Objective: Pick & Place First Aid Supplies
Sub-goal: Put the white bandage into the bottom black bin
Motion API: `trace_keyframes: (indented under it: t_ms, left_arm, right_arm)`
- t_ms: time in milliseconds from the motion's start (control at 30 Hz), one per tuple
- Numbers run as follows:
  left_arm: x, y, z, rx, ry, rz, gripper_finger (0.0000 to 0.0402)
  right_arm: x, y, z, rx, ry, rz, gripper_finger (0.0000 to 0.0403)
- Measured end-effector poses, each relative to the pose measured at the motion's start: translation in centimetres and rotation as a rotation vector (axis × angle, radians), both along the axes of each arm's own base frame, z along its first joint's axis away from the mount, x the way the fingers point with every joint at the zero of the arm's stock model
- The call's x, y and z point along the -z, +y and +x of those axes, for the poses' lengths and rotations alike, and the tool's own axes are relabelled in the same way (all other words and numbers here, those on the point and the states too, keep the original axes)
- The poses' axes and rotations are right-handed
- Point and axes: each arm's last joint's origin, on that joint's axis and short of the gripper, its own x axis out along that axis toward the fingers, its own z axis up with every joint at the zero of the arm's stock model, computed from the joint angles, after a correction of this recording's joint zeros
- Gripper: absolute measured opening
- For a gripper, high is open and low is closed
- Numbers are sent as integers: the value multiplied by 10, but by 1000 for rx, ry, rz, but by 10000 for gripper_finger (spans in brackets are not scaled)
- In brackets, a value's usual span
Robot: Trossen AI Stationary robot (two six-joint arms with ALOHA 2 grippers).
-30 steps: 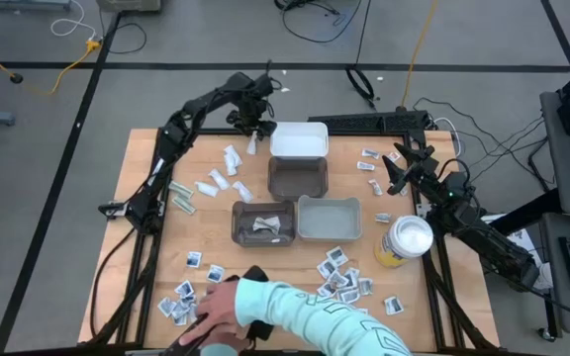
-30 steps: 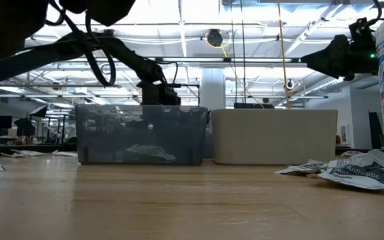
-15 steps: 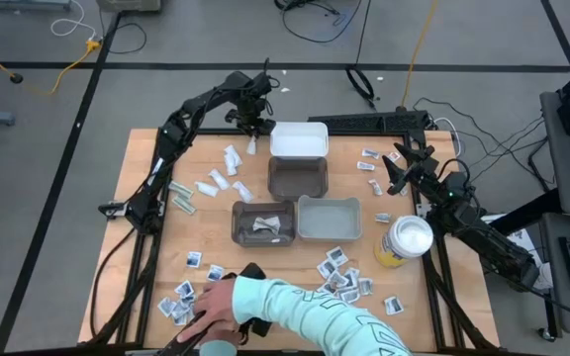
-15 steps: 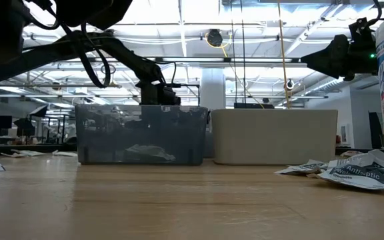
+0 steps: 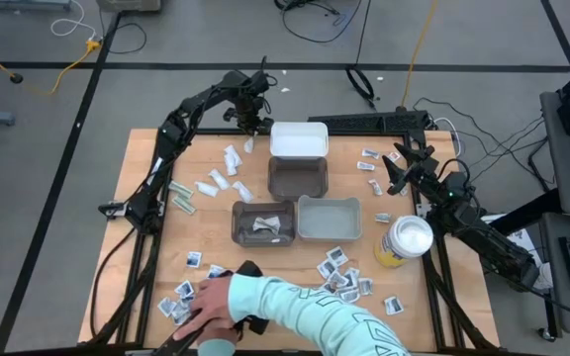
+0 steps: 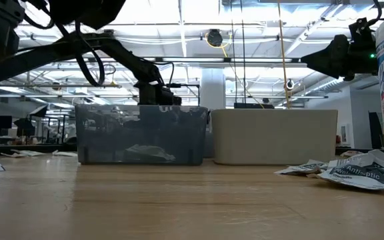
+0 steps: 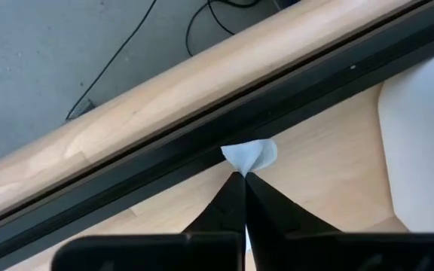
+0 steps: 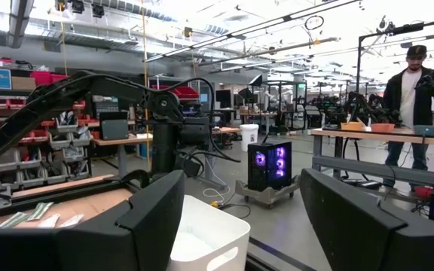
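The first aid supplies lie scattered on the wooden table: white strip wrappers [image 5: 221, 176] at the left, square sachets [image 5: 339, 269] at the near right, and more sachets [image 5: 184, 293] at the near left. My left gripper [image 5: 249, 127] is at the far edge, just left of the white bin [image 5: 298, 140], and is shut on a white packet [image 7: 249, 156]. My right gripper [image 5: 400, 164] hangs open above the table's right side, with nothing between its fingers [image 8: 145, 214]. My left gripper pinches the white packet between its two fingertips [image 7: 236, 197]. Only a small curled part of the packet [image 7: 251, 154] sticks out past the tips. The fingers slant down from above toward the far edge. Whether the packet is clear of the table I cannot tell.
A dark bin [image 5: 298, 178], a grey see-through bin [image 5: 263, 222] holding a packet, and a pale bin [image 5: 329, 219] stand mid-table. A yellow canister [image 5: 404, 240] stands at the right. A person's mint-sleeved arm [image 5: 300, 314] reaches in from the near edge, hand [image 5: 209, 309] over the sachets.
My left gripper has shut on the white packet beside the white bin, staying near the far edge. The person's hand has shifted a little toward the table's left over the near sachets.
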Motion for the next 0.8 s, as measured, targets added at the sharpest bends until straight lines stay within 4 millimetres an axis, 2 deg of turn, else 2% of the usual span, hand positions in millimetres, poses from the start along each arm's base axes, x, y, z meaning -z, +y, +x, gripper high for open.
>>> trace_keyframes:
  t_ms: [133,367,533,800]
  left_arm:
    - [-7,-4,-3,-12,17,-21,2]
    - [-45,-16,-6,-1,-8,23,1]
    - [-80,-31,-8,17,-42,68,1]
    - [-116,-56,-13,45,-7,105,0]
  right_arm:
    - [0,0,0,0,0,0,263]
    - [0,0,0,0,0,0,263]
    - [0,0,0,0,0,0,263]
    - [0,0,0,0,0,0,263]
